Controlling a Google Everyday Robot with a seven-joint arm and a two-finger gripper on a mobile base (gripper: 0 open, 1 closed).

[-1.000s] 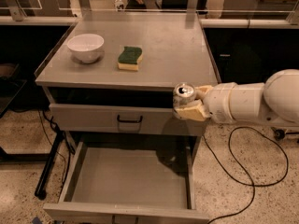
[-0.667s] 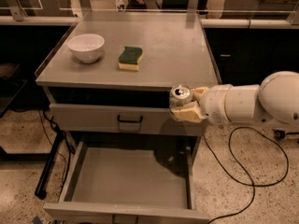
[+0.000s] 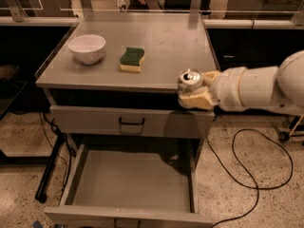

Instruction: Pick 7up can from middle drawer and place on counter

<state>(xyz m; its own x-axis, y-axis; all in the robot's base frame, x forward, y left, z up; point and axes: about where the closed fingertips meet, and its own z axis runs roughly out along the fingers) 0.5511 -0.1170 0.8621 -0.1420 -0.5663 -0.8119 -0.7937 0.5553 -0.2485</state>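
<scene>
My gripper is shut on the 7up can, a small can with a shiny silver top and pull tab. It holds the can upright at the front right edge of the counter, about level with the countertop. The white arm reaches in from the right. The middle drawer is pulled open below, its flat grey floor bare.
A white bowl and a green and yellow sponge sit on the left half of the counter. The top drawer with a black handle is closed. A black cable loops on the floor at right.
The gripper with the can has moved slightly right and up, closer to the counter's front right edge.
</scene>
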